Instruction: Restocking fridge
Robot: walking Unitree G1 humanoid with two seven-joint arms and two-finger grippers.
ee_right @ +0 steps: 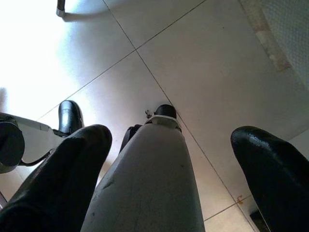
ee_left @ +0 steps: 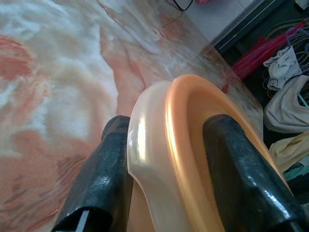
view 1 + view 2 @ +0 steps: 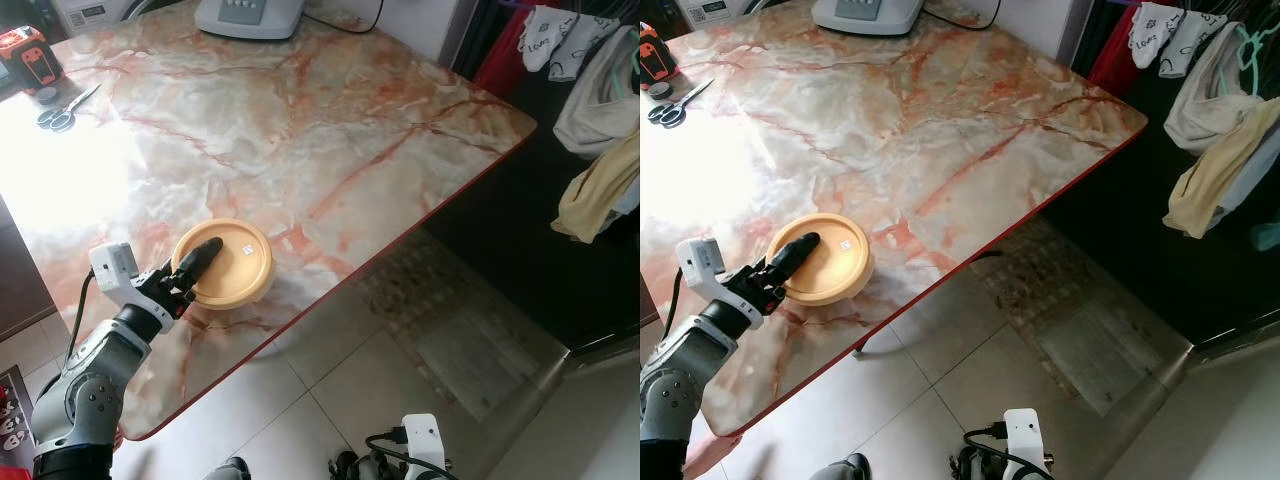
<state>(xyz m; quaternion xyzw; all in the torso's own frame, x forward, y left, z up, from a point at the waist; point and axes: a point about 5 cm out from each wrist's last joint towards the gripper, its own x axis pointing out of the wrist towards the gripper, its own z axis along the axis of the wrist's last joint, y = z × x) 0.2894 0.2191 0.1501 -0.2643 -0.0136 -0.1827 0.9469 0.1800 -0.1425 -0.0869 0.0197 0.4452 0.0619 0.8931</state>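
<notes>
A round tan lidded container [image 3: 228, 263] sits on the marble-patterned table [image 3: 330, 130], close to the table's near red-trimmed edge and toward its near left corner. The left gripper [image 3: 192, 268] reaches over that edge and straddles the container's rim: one black finger [image 2: 246, 179] lies on the orange lid and the other runs down the pale outer wall, so the jaws are clamped on the container [image 2: 169, 159]. At the far left corner of the table lie a pair of scissors [image 3: 62, 112] and an orange-and-black tape measure [image 3: 30, 55], near each other. A white appliance [image 3: 250, 15] stands at the table's far edge. Clothes [image 3: 600, 110] hang well beyond the right side. The right gripper [image 1: 174, 159] hangs low over the tiled floor [image 1: 217, 67], its fingers spread wide apart around nothing.
</notes>
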